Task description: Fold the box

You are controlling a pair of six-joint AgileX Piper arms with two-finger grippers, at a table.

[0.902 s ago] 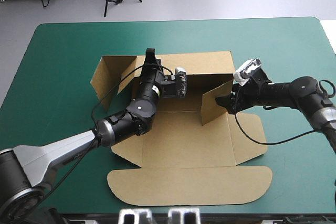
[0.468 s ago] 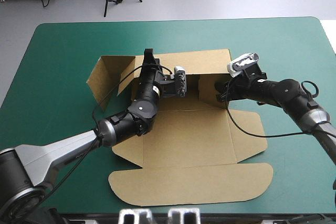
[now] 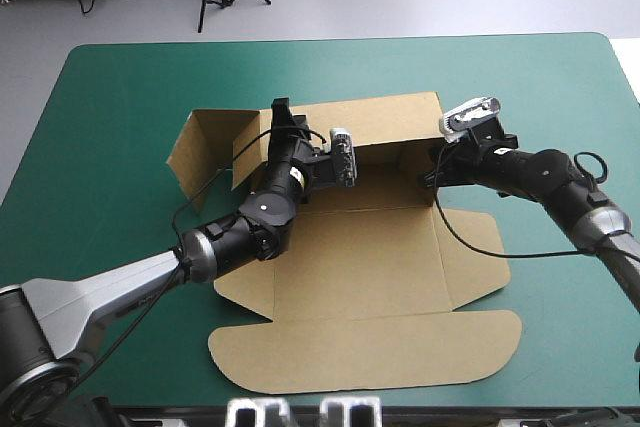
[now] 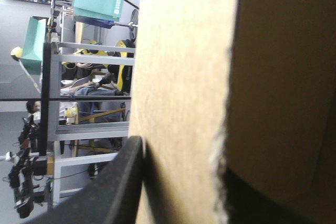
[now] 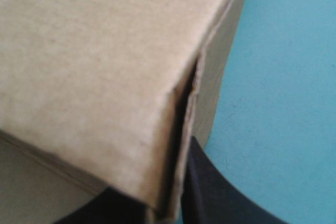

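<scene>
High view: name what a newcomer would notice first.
The brown box lies half-formed mid-table on the teal-green cover, its far wall raised and its near lid flat. The left gripper is opening at the far wall's top edge, left of centre; the right gripper clamps board at the box's far-right corner.

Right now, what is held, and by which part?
Only one grips the brown cardboard box: left end effector is letting go, right end effector holds the rear wall's right corner.

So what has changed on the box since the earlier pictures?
The right hand, jaws open, swung the box's right flap back toward the far wall. The left hand has opened its hold on that wall; the lid stayed flat.
</scene>
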